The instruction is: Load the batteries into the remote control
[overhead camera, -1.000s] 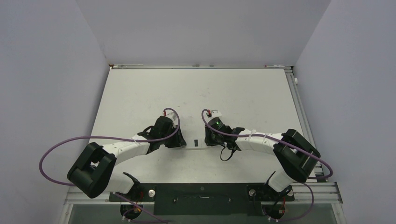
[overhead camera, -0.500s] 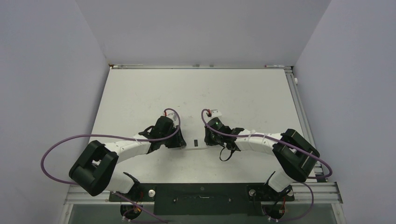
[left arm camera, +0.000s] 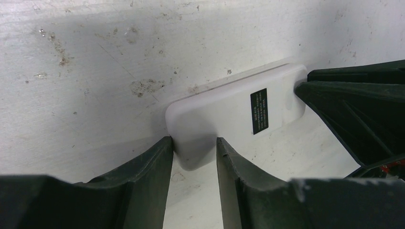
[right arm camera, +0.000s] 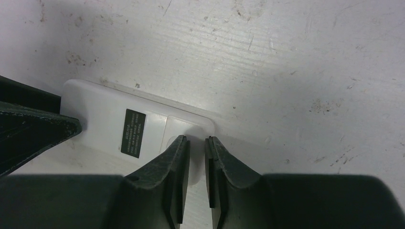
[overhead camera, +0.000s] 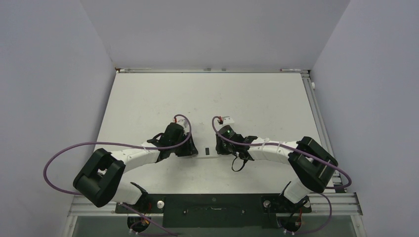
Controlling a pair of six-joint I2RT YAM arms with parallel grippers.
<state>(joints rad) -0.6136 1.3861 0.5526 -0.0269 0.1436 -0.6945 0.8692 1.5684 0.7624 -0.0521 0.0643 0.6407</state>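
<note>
White plastic: remote control (left arm camera: 229,114) lies back-up on table (right arm camera: 286,57).
Left gripper (left arm camera: 194,143): pinches its 9 o'clock end.
Right gripper (right arm camera: 196,141): nearly pressed together at 3 o'clock end; grip unclear.
Batteries: unseen.
Risk: uneven push skids remote loose.

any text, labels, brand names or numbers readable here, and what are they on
One dark label on the plain white back of the remote control: a few lines of pale print, too small and blurred to read in either wrist view, and only a dark speck in the top view.
No other words, brands, numbers or signs show in any view.
</note>
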